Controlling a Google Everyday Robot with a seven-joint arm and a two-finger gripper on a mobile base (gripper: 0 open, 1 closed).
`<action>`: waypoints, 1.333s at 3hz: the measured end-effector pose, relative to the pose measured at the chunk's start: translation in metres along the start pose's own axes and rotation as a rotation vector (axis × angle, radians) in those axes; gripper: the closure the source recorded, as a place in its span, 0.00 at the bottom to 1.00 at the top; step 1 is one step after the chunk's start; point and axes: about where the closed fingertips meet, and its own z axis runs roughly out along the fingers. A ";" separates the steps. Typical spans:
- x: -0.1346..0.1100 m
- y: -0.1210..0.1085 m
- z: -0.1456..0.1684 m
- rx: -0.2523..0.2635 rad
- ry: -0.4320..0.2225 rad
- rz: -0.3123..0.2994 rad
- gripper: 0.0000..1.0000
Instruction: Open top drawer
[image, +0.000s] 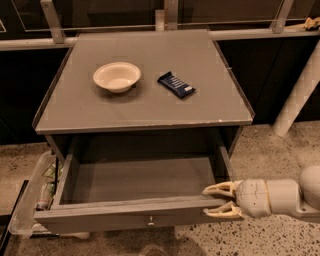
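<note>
While top drawer stands pulled out under counter front edge, plain grey inside showing, gripper sits at its right front corner, jaws spread astride front panel. Counter top: white bowl left of centre, blue packet beside it, apart. Speckled floor; white post beyond right edge.

Arm extended level from the right, gripper low right (fingers spread), pointing left
</note>
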 end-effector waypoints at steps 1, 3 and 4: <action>0.002 0.010 -0.003 0.000 0.014 -0.007 1.00; 0.001 0.010 -0.003 0.000 0.014 -0.007 0.82; 0.001 0.010 -0.003 0.000 0.014 -0.007 0.58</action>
